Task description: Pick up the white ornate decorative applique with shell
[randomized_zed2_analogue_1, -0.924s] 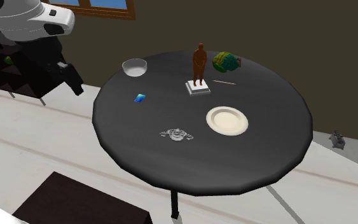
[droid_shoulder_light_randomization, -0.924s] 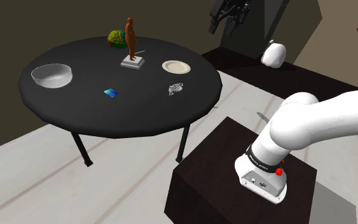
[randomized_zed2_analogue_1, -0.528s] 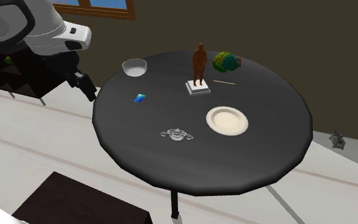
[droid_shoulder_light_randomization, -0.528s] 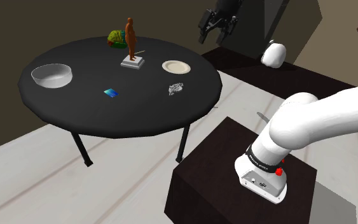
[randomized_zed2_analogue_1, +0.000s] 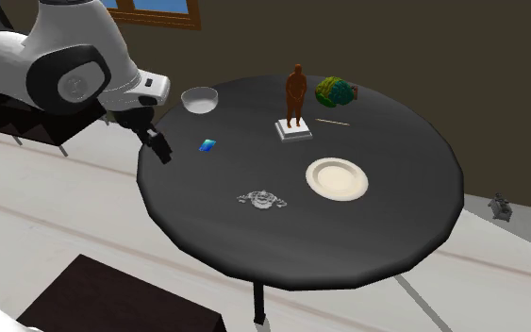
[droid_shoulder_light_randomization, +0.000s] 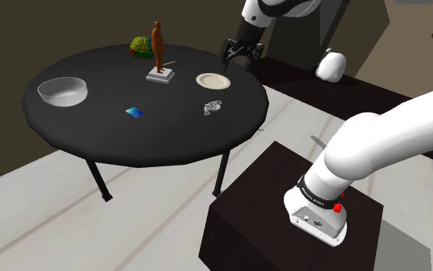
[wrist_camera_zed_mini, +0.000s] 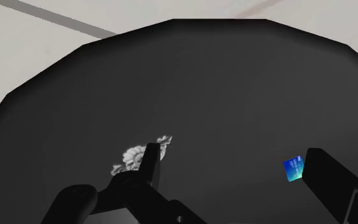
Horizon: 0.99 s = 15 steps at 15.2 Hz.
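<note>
Gripper (droid_shoulder_light_randomization: 238,52) is hovering by the table (droid_shoulder_light_randomization: 91,131) edge; wrist view is showing its fingers (wrist_camera_zed_mini: 151,162) spread wide, holding nothing, with the pale applique (wrist_camera_zed_mini: 131,158) lying near the table edge nearest the stand (droid_shoulder_light_randomization: 253,196).

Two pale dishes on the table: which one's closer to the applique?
The flat cream plate: the applique lies close by it. The deep grey bowl sits at the opposite side of the table, beyond the blue card.
</note>
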Motion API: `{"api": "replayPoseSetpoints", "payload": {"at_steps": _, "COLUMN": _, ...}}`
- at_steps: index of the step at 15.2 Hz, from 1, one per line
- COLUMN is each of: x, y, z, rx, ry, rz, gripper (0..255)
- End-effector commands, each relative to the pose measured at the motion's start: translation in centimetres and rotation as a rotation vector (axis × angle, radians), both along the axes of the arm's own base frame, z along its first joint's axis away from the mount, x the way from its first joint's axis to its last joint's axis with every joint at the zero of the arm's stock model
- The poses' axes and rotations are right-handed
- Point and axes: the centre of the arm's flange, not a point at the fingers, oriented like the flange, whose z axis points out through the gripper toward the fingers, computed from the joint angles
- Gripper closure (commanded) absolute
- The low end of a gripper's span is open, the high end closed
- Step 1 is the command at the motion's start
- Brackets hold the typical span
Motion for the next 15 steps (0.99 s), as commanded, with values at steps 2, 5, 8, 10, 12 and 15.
{"api": "replayPoseSetpoints", "payload": {"at_steps": 2, "x": 2.5, "y": -0.7, "z": -3.3, "rx": -0.008, "ry": 0.0, "rz": -0.05, "gripper": 0}}
{"api": "replayPoseSetpoints", "payload": {"at_steps": 5, "x": 4.7, "y": -1.3, "z": -6.4, "rx": -0.016, "ry": 0.002, "rz": -0.099, "gripper": 0}}
{"api": "replayPoseSetpoints", "payload": {"at_steps": 8, "x": 6.9, "y": -2.0, "z": -9.6, "rx": -0.024, "ry": 0.004, "rz": -0.148, "gripper": 0}}
{"api": "replayPoseSetpoints", "payload": {"at_steps": 10, "x": 8.4, "y": -2.5, "z": -11.7, "rx": -0.029, "ry": 0.005, "rz": -0.18, "gripper": 0}}
{"api": "replayPoseSetpoints", "payload": {"at_steps": 12, "x": 9.8, "y": -3.1, "z": -13.8, "rx": -0.034, "ry": 0.007, "rz": -0.213, "gripper": 0}}
{"api": "replayPoseSetpoints", "payload": {"at_steps": 15, "x": 11.9, "y": -4.1, "z": -16.9, "rx": -0.042, "ry": 0.009, "rz": -0.262, "gripper": 0}}
